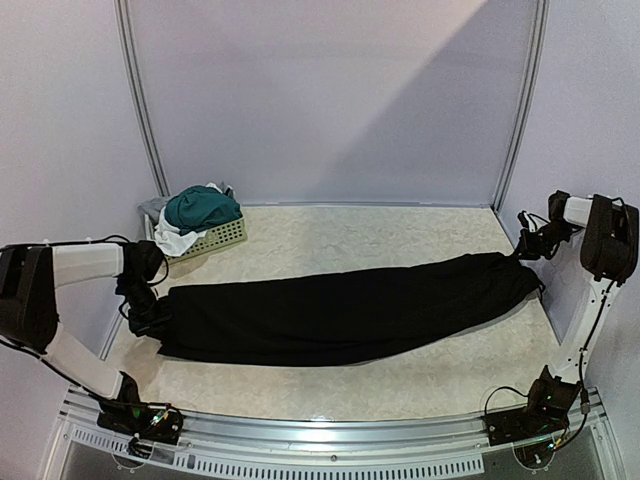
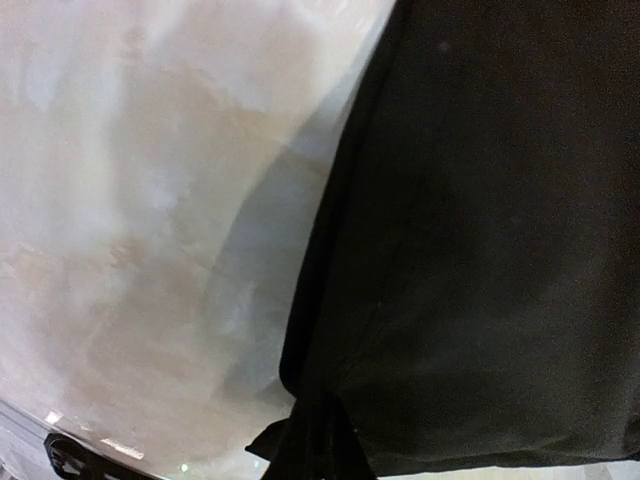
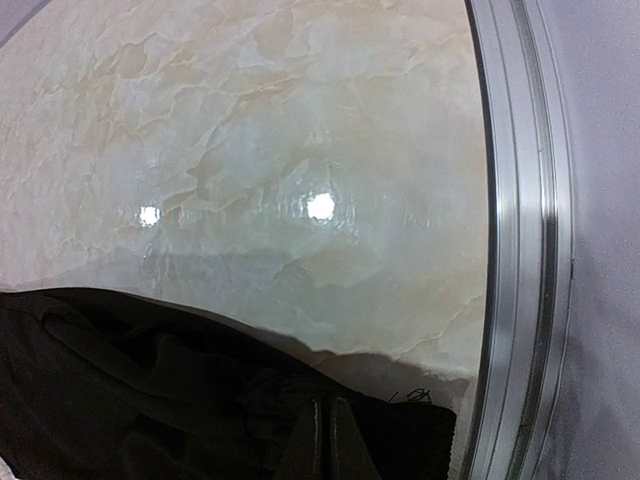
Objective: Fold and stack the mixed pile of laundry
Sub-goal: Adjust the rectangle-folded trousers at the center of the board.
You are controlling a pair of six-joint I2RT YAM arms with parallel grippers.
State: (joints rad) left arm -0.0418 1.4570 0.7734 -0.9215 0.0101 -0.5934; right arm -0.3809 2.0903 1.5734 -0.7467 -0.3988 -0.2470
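Note:
The long black trousers (image 1: 340,310) lie stretched flat across the table from left to right. My left gripper (image 1: 152,322) is shut on their left end; in the left wrist view the gripper (image 2: 318,450) pinches a bunched fold of the black cloth (image 2: 480,250). My right gripper (image 1: 524,250) is shut on their right end, near the right wall; in the right wrist view the gripper (image 3: 331,445) is closed on the black cloth (image 3: 120,380). The dark teal-green shorts (image 1: 203,208) and the white cloth (image 1: 172,240) lie heaped in the basket at the back left.
The small pale perforated basket (image 1: 222,238) stands at the back left corner. A metal frame rail (image 3: 520,200) runs along the table's right edge, close to my right gripper. Pale walls enclose the table on three sides.

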